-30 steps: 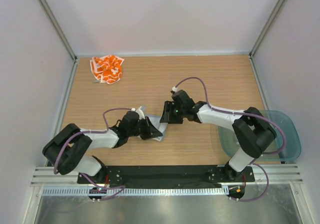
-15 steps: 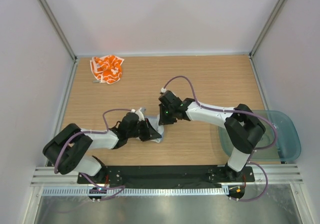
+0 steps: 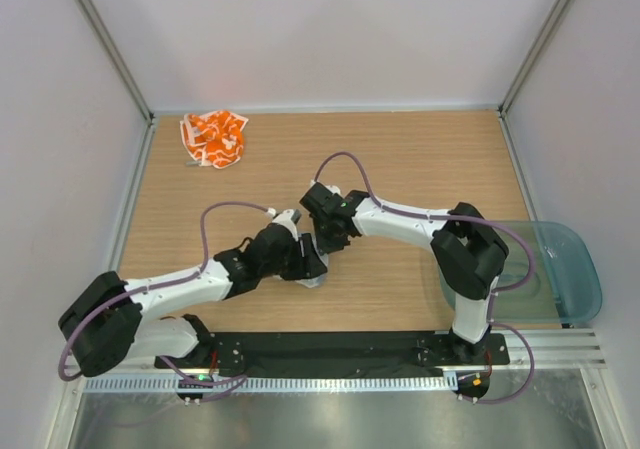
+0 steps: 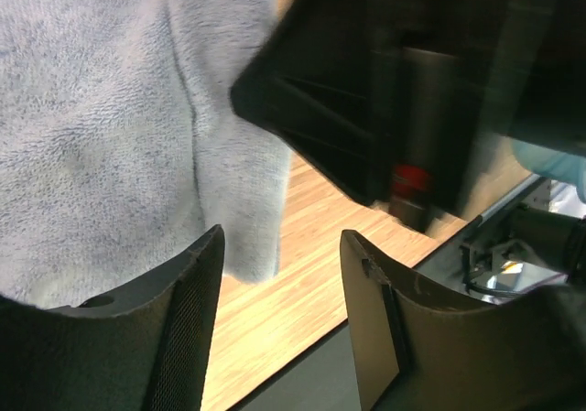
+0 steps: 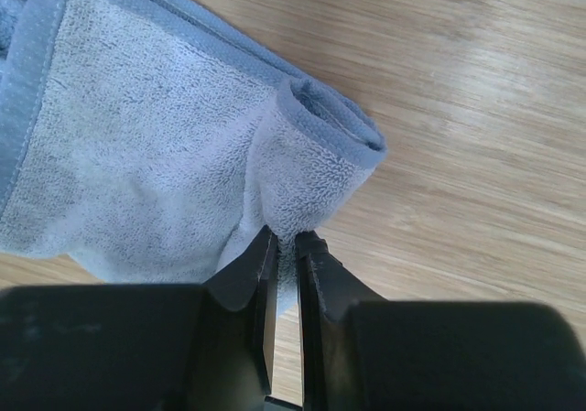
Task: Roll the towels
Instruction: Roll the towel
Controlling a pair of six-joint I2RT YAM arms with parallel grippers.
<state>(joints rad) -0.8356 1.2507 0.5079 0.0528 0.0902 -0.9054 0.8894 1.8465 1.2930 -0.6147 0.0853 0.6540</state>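
Top view: grey towel [image 3: 312,280] mostly hidden under both arms. Left gripper [image 3: 306,261] and right gripper [image 3: 326,237] converge on it. Orange towel [image 3: 213,138] lies in a heap well apart from grey towel, not yet rolled.

Left wrist: jaws wide apart, holding nothing. Grey towel's hanging corner just beyond gap. Judged: standing by to support.

Right wrist: jaws almost closed, pinching grey towel's curled corner. Judged: starting roll.

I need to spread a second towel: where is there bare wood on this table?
Widest bare stretch of the wooden table: the far side, from the crumpled orange-and-white cloth to the right wall. Crowded: the middle, where the left claw and right claw meet at the grey-blue terry towel, and the near-right edge by the translucent teal plastic bin.
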